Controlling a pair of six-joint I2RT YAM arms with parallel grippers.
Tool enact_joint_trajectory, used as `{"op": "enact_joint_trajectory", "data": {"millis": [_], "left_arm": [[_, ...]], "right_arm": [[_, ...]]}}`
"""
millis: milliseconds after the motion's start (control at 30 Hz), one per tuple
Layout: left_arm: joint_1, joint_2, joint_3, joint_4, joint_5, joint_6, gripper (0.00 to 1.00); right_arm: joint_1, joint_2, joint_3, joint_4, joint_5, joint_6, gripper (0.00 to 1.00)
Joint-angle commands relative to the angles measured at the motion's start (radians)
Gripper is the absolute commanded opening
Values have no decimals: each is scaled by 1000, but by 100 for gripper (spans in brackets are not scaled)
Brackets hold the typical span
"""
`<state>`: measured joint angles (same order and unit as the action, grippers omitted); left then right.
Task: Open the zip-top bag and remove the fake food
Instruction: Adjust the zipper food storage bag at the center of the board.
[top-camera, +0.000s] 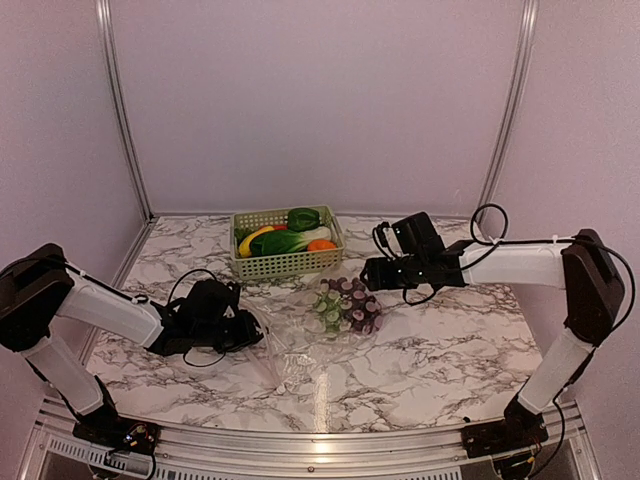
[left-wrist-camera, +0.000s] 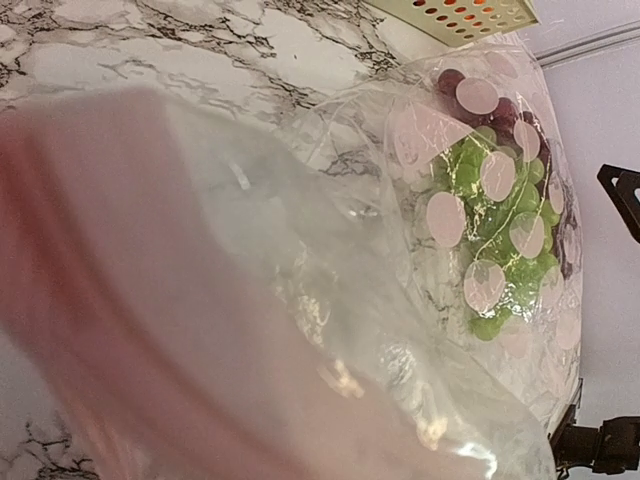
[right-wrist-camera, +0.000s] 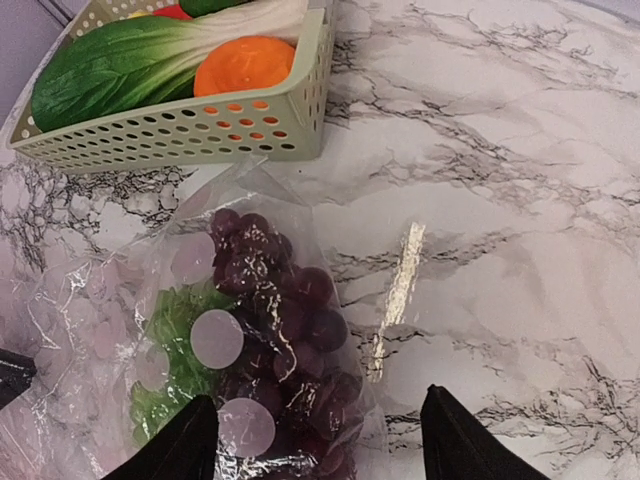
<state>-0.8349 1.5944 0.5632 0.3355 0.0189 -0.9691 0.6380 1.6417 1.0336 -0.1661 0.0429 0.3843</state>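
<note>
2 clusters of fake food, the purple grapes and the green grapes, are all that shows inside the zip-top bag. The bag lies flat and crinkled on the table just in front of the basket, where the bok choy and the orange piece sit. The main risk, as I judge it, is that the right gripper closes on film and fruit together: the grapes lie under a layer of plastic right by its fingers, and a pinch through the film would lift the whole bag and free nothing. A 2nd risk is that the slack, slippery film slides out at the left end, or drags across the marble toward the basket, if 1 arm pulls before the other has a firm hold. Whether the zip mouth is open cannot be told from these views, so a blind reach could simply push the grapes deeper. The right gripper hangs low over the grape end of the bag, its arm stretched in from the right with the forearm nearly level, its 2 fingers spread wide and holding nothing. The left gripper sits low at the opposite, left end of the bag, its arm reaching in along the table. Its wrist camera is filled with blurred film close to the lens, and its fingers do not show. I cannot tell whether it grips the bag or stands parted.
</note>
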Motion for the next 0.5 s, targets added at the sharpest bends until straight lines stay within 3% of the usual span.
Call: {"op": "enact_joint_trajectory", "data": {"millis": [0,267,467], "left_arm": [[23,0,-10,-30,18,34,30],[52,0,-11,-35,35,49,30],[58,2,-7,-36,43,56,30]], "right_arm": [[-52,61,37,60,-165,-13,65],[-72,121,10,126,-260,-20,63],[-72,141,17,113,-253,-15,49]]}}
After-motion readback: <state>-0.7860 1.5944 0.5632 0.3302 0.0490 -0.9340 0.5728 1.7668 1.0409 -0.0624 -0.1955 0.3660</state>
